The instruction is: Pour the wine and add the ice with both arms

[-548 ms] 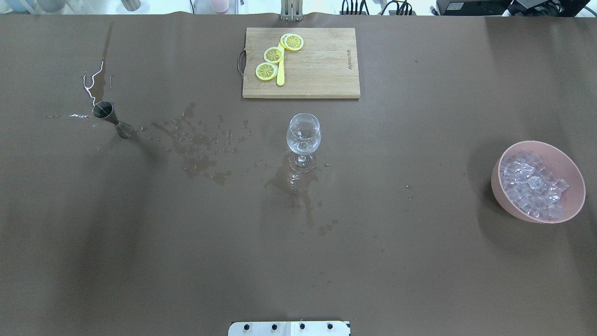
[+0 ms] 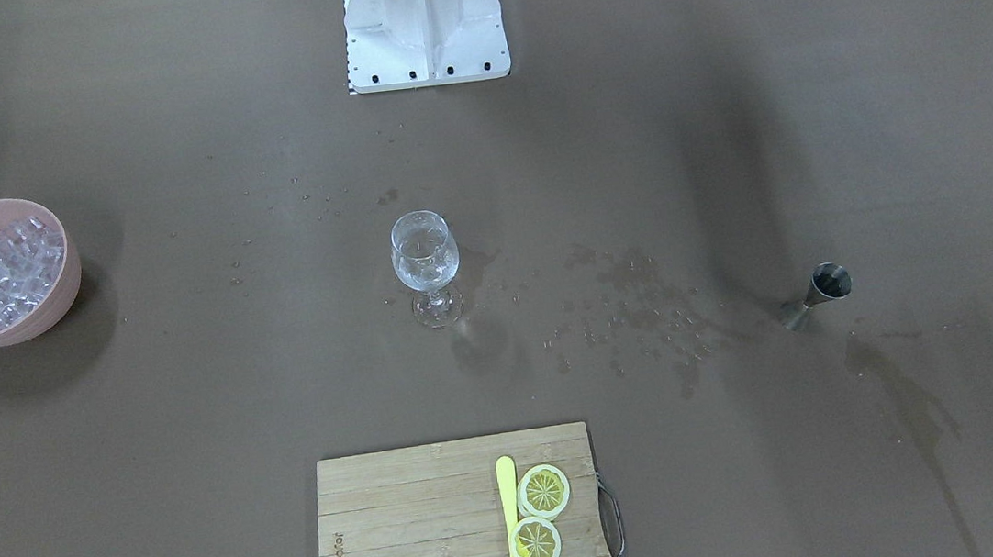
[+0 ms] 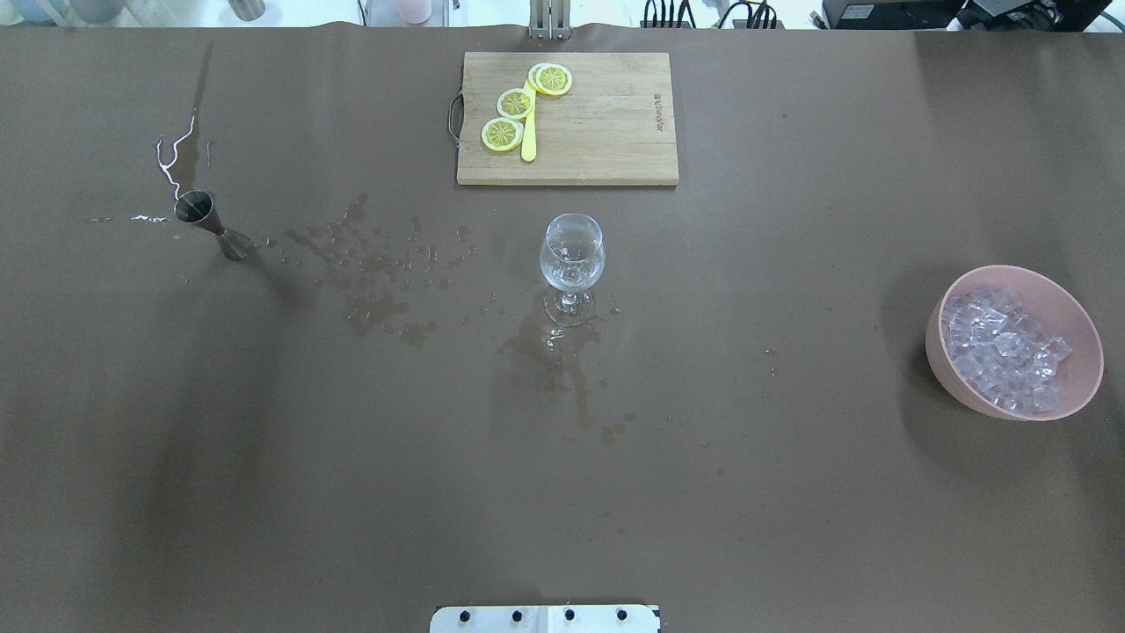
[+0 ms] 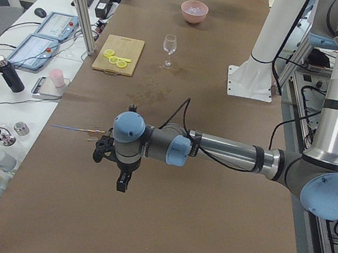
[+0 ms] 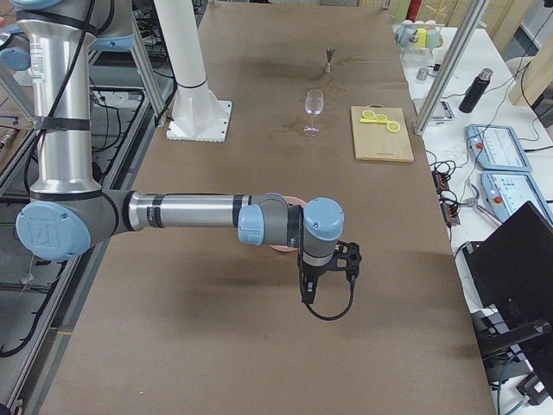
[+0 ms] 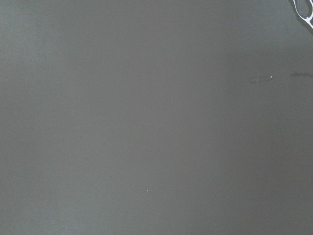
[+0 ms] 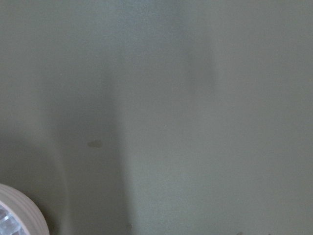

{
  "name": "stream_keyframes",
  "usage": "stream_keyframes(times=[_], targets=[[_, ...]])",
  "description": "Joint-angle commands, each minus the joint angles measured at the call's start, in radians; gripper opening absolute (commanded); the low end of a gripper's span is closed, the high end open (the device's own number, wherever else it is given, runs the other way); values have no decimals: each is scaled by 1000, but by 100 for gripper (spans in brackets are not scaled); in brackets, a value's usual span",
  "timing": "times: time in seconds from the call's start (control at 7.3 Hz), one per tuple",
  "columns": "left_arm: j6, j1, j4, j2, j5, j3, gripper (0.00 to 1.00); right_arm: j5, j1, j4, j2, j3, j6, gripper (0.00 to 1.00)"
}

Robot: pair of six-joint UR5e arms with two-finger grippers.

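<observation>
A clear wine glass (image 3: 571,257) stands upright at the table's middle; a little clear liquid seems to sit in its bowl, and no stream of wine shows. The ice (image 3: 1002,347) is heaped in a pink bowl (image 3: 1077,325) at the right. A steel jigger (image 3: 211,226) stands at the far left. Both arms show only in the side views. The left gripper (image 4: 115,173) hangs above bare table near the left end. The right gripper (image 5: 328,277) hangs beside the bowl. I cannot tell whether either is open or shut.
A wooden cutting board (image 3: 606,132) with lemon slices (image 3: 515,104) and a yellow knife lies behind the glass. Dark wet stains (image 3: 378,272) spread between jigger and glass. The white pedestal base (image 2: 424,23) stands at the robot's edge. The bowl's rim (image 7: 19,215) shows in the right wrist view.
</observation>
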Motion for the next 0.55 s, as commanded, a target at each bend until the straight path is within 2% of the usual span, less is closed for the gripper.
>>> stream_keyframes(times=[0.0, 0.41], targets=[[-3, 3, 2, -5, 3, -3, 98, 5, 0, 1, 1, 2, 0, 100], [0, 12, 11, -20, 88, 4, 98, 11, 0, 1, 1, 2, 0, 100]])
